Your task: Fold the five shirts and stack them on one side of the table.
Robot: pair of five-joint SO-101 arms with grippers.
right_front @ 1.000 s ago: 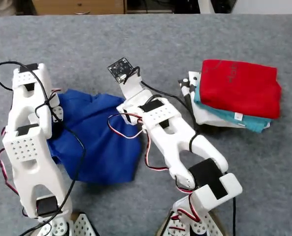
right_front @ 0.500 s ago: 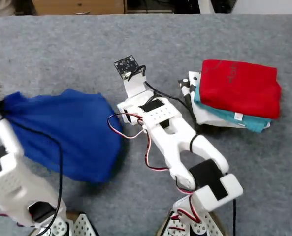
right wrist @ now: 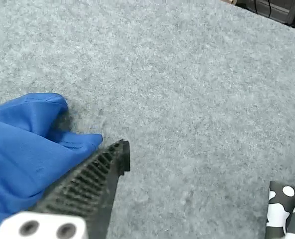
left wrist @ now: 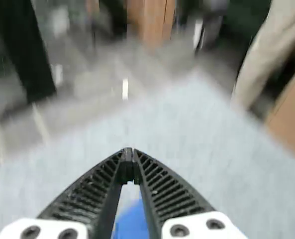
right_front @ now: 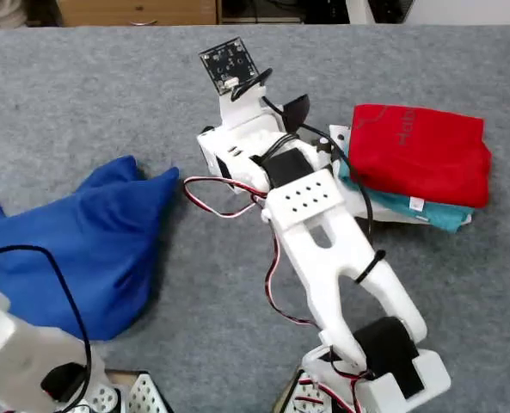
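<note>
**Grey felt-covered desk** [right_front: 108, 77], seen from above.

**Crumpled blue cloth shirt** [right_front: 74, 249]: lies unfolded on the desk, well apart from the stack of folded shirts [right_front: 409, 172]. The white right arm [right_front: 323, 241] stands between the two. The shirt's edge away from the stack runs out of the high view.

**Stack:** a folded red shirt [right_front: 418, 155] lies on top with a teal shirt [right_front: 448, 217] beneath it. A black-and-white patterned piece [right wrist: 286, 206] sits at the edge facing the blue shirt. Several garments appear done; the blue shirt is judged still to fold.

**Left gripper** [left wrist: 128, 160]: tips together, with blue cloth showing between the fingers nearer their base. It is taken to be shut on nothing.

**Right gripper** [right wrist: 121, 154]: apart and holding nothing. One ridged black finger [right wrist: 87, 184] is in view, and its tip appears just beside the shirt corner nearest the stack.

**Handling:** the blue shirt is judged light and limp, and unlikely to slide on felt. It will probably sag and bunch from a single pinch. It is probably best taken at two seam points, the shoulders or the hem corners, so that it can be spread flat.
</note>
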